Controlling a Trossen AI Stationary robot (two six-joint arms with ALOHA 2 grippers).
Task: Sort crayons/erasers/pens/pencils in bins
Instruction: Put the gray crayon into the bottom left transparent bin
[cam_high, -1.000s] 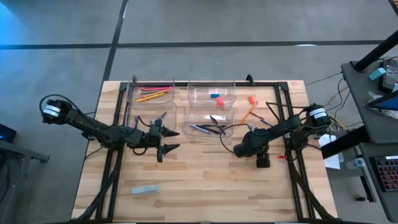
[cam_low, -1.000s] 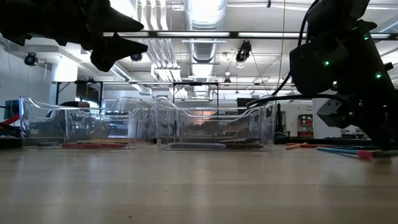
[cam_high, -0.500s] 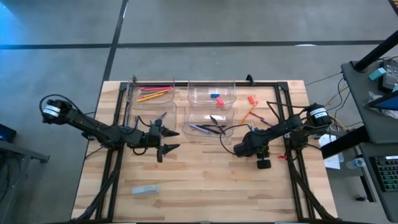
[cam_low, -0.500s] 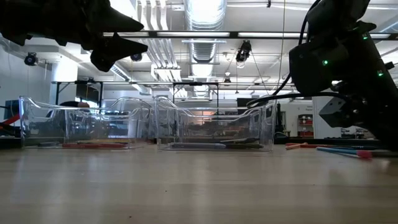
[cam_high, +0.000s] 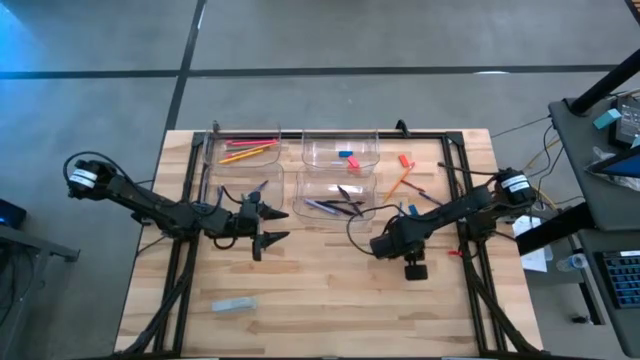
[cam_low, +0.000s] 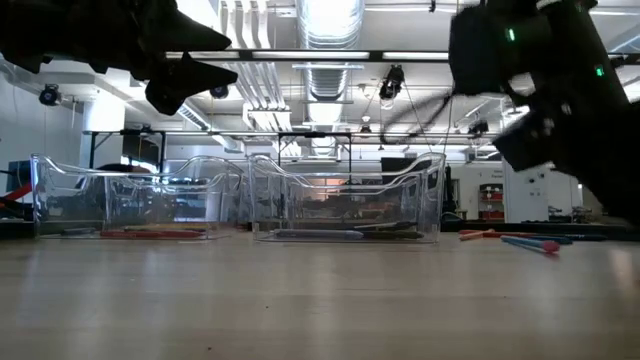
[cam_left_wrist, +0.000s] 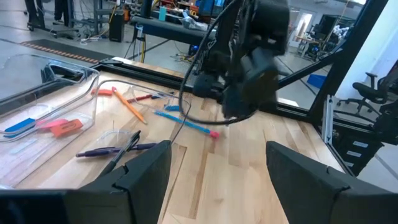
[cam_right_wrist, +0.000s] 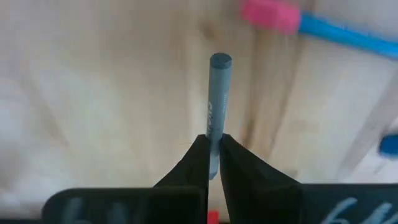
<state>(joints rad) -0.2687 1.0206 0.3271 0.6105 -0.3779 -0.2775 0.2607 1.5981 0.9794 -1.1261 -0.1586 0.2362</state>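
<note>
1. Right tool (cam_right_wrist: 212, 155) was clamped on a grey-blue stick (cam_right_wrist: 217, 106), probably a crayon, above the counter (cam_high: 330, 290) beside the near-right bin (cam_high: 340, 203).
2. Blue pencil with pink tip (cam_right_wrist: 323, 28) lay on the counter just beyond.
3. Left tool (cam_high: 272, 225) hung near the near-left bin (cam_high: 240, 185), fingers apart, empty.

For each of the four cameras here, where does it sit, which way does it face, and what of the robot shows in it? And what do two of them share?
High view: above the table, straight down; both arms, four bins.
Low view: at tabletop height, level across to the room; bins, both arms dark overhead.
Left wrist view: on the left arm, forward past its open left gripper; the right arm beyond.
Right wrist view: on the right arm, down at the wood; right gripper shut on a grey-blue crayon.
Shared: the blue pencil with a pink end shows in both wrist views.
</note>
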